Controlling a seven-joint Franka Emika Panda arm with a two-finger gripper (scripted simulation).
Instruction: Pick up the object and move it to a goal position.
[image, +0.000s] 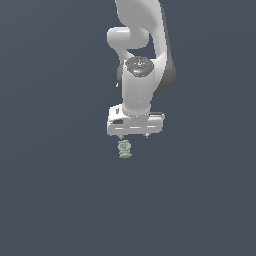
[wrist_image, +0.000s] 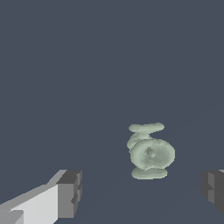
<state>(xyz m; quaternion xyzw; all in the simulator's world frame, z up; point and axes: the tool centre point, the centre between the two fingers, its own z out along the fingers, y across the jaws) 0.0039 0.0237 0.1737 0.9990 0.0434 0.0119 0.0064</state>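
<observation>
A plain, dark slate-blue ground (image: 55, 200) across both views, flat and unmarked.

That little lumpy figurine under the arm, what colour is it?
The figurine is a pale grey-green, plain with no pattern. The wrist view shows it best.

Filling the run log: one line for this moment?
phase: approach | pincer: open, above figurine | figurine: ungrasped

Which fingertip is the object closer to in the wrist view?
The object sits nearer the dark finger at the frame edge than the white-backed one.
</observation>
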